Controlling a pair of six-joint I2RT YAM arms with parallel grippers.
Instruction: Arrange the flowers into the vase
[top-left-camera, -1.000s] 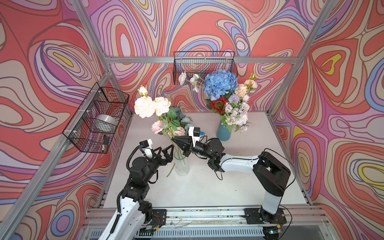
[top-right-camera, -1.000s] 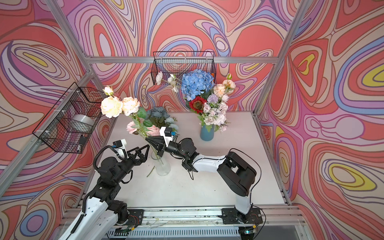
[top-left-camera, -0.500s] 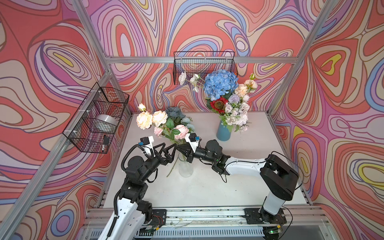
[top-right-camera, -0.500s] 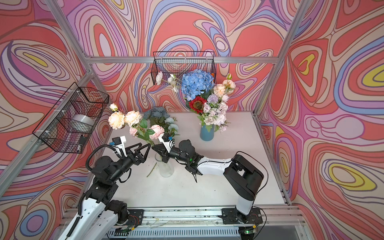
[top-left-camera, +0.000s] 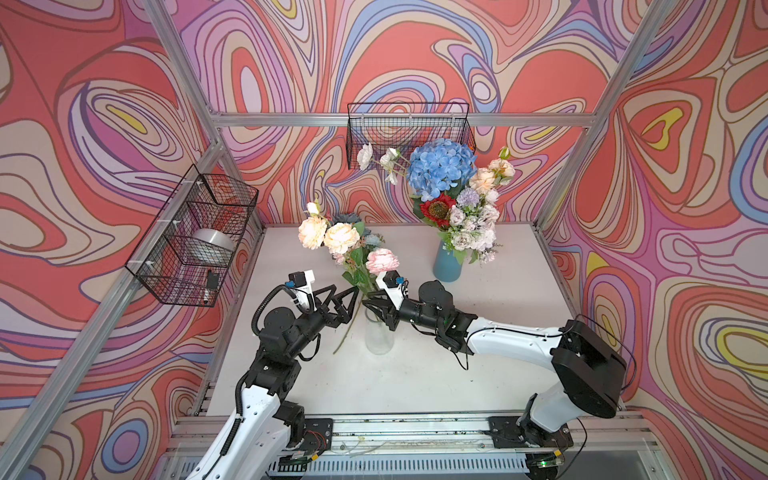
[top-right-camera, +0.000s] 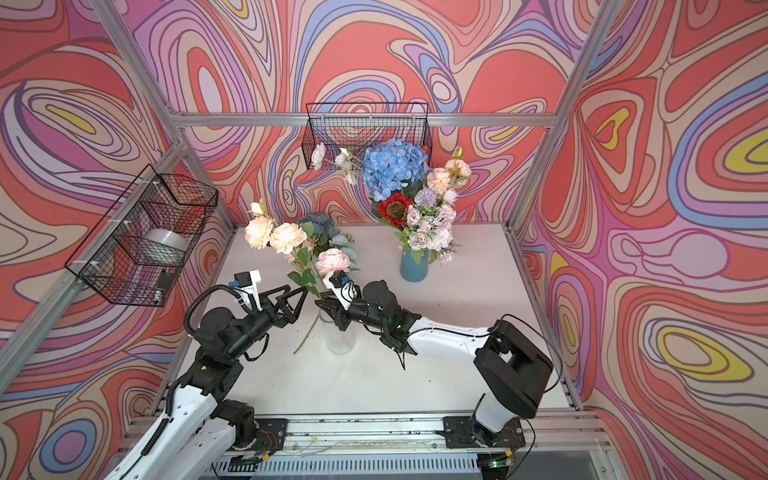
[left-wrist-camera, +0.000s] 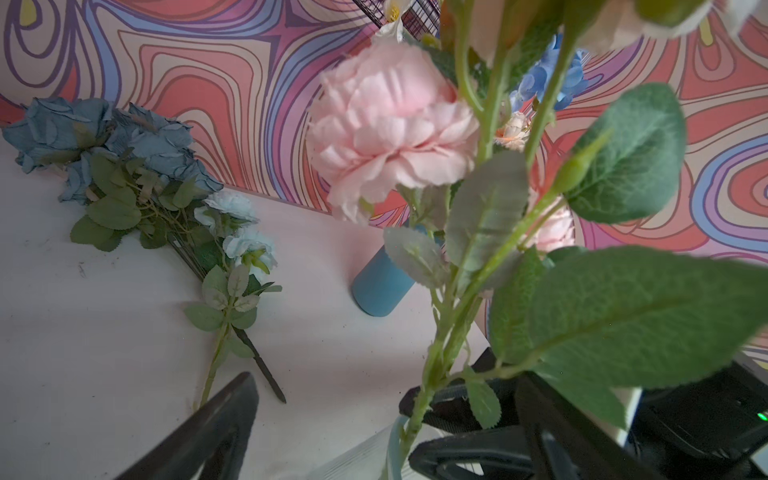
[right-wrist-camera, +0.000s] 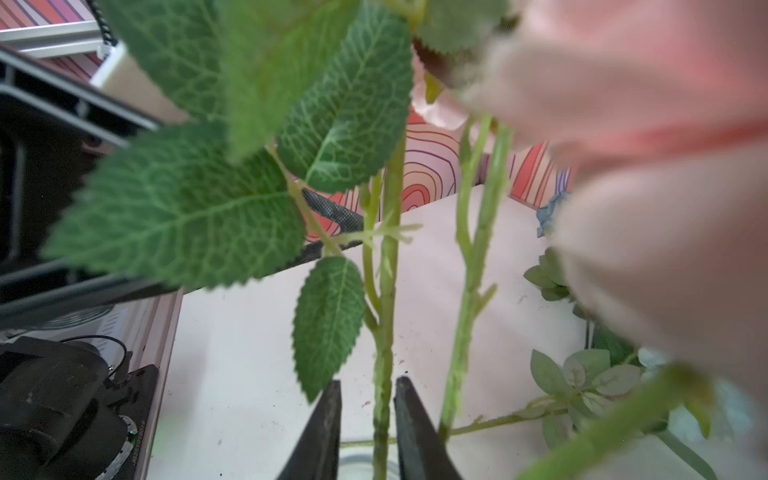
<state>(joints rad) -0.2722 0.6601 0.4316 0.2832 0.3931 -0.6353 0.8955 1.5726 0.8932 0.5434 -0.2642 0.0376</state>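
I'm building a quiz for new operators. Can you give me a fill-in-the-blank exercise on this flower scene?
The blue hydrangea stands in the far vase, whose colour is ___.
The dusty-blue roses lie on the ___.
The stem between the right end effector's jaws leads into the ___ vase.
The left end effector holds ___.
Missing: blue; table; clear; nothing.

Clear glossy glass vase (top-left-camera: 379, 336), matt white tabletop (top-left-camera: 415, 374), perhaps fabric petals on the flowers (top-left-camera: 382, 261)

pink bloom (top-left-camera: 381, 261), blue hydrangea (top-left-camera: 441, 168), red sunflower (top-left-camera: 436, 208), swirl-patterned coral-and-lilac walls (top-left-camera: 415, 50)
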